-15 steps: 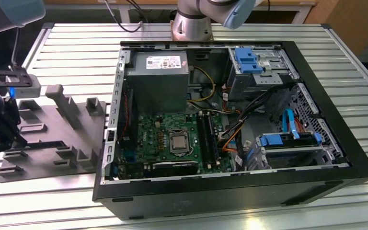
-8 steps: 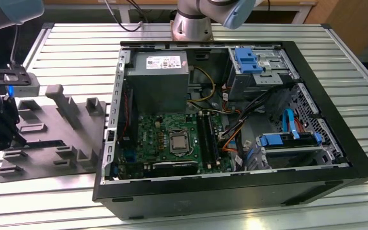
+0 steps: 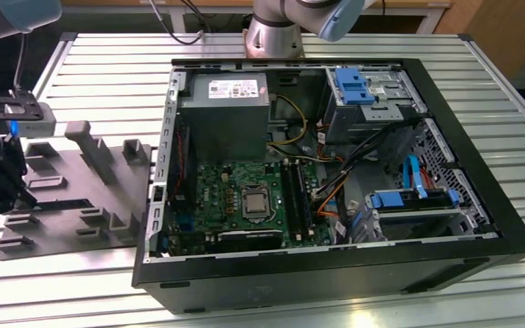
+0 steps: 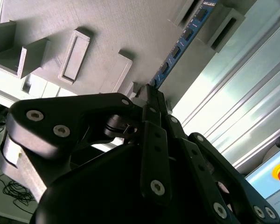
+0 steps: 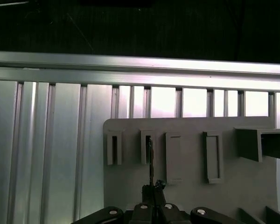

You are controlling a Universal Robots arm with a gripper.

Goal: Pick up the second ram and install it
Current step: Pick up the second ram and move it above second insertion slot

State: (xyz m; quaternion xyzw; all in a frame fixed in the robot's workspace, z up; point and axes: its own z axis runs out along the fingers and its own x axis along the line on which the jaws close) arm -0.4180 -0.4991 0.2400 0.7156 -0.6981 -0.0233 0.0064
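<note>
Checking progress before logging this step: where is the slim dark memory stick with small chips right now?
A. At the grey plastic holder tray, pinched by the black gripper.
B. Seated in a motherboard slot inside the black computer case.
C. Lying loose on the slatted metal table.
A: in the second wrist view the black gripper is closed on one end of the slim dark memory stick, which reaches into a slot of the grey plastic holder tray.

Near end of the second ram (image 4: 178, 46) hidden between the jaws
</note>
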